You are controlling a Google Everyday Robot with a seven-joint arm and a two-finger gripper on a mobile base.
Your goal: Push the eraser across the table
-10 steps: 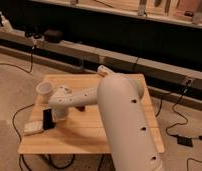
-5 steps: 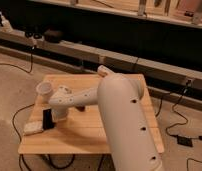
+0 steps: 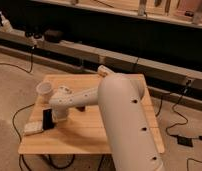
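Pale-wood plank table [image 3: 89, 131] carries 1 white cup [image 3: 44, 91], 1 dark block [image 3: 47, 119] and 1 pale flat item [image 3: 32, 128]; gripper [image 3: 58, 116] sits just beside the block.

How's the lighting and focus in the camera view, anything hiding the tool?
Camera view: warm, dim light, soft focus throughout; background behind the table falls to near black. The arm fills the foreground and casts shade on the planks. The tool sits low at the table's left, near a dark block and a white cup; its tip is mostly hidden by the wrist.
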